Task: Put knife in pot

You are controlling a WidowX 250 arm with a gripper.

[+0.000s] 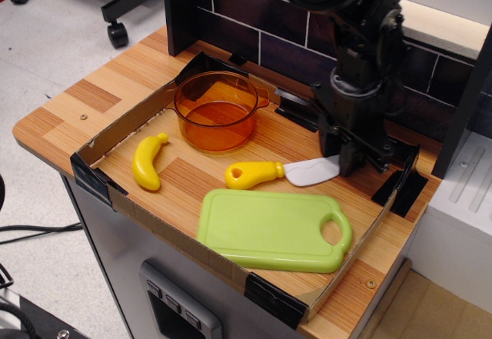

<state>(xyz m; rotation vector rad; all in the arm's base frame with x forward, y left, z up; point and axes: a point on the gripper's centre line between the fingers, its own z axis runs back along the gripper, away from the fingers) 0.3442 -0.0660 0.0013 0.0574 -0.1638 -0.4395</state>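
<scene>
while i hang low at rear right:
gripper (346, 157): my fingers at blade tip, closed or not i can't tell
knife (278, 174): flat on tray floor, btwn pot (216, 111) & green board (273, 230)

Bright even indoor light, soft shadows, mild glare on the pot (216, 111), slightly soft focus

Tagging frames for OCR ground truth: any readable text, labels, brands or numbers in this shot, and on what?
None readable.
Yellow-handled toy knife: no print visible.
Translucent orange plastic pot: no markings.
Lime green plastic cutting board: blank.
Yellow toy banana: blank.
Black robot gripper: no legible label.
Grey panel on the cabinet front: any marks too small to read.
</scene>
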